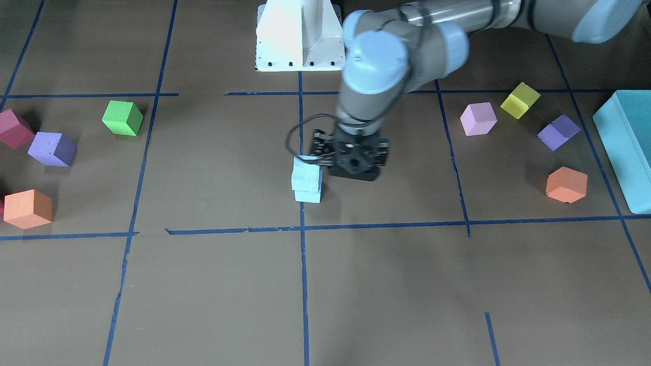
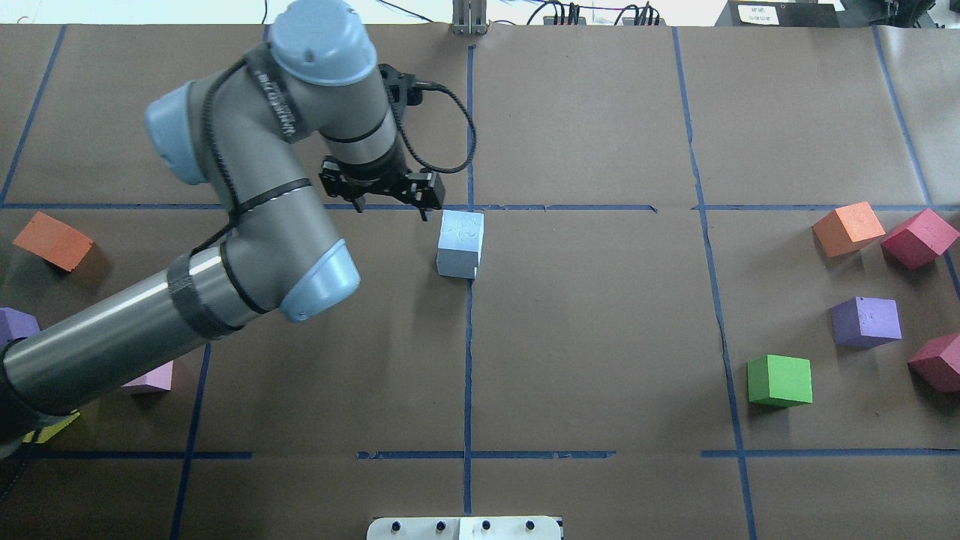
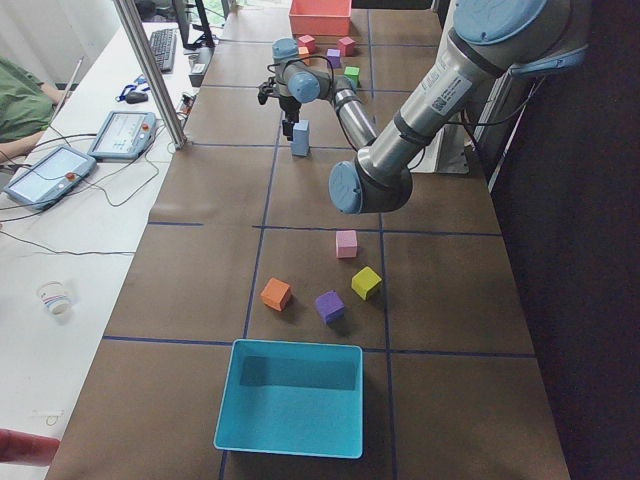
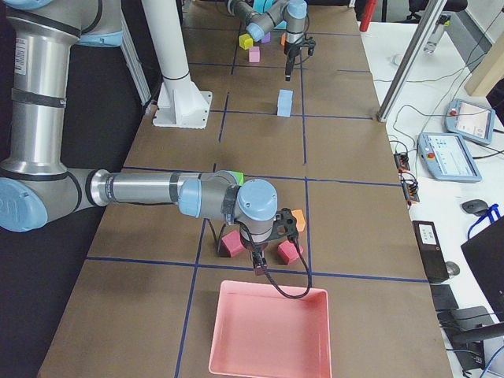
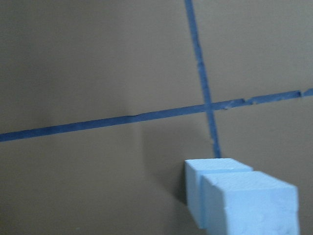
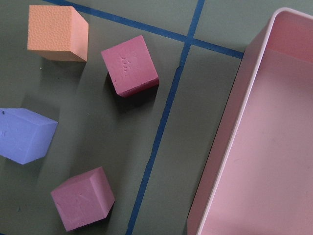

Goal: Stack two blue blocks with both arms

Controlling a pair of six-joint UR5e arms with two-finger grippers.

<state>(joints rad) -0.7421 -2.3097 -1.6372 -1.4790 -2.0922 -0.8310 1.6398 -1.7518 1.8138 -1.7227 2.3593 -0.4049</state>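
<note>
The two blue blocks stand stacked on the centre tape line, the upper one squarely on the lower one. The stack also shows in the overhead view and low in the left wrist view. My left gripper hangs just beside the stack, clear of it, with its fingers apart and nothing between them. My right gripper shows only in the exterior right view, high over maroon cubes by the pink tray. It is open.
Coloured cubes lie at both table ends: green, purple, orange, maroon, pink and yellow. A large teal box sits at the left end, a pink tray at the right end, and the white pedestal at the back.
</note>
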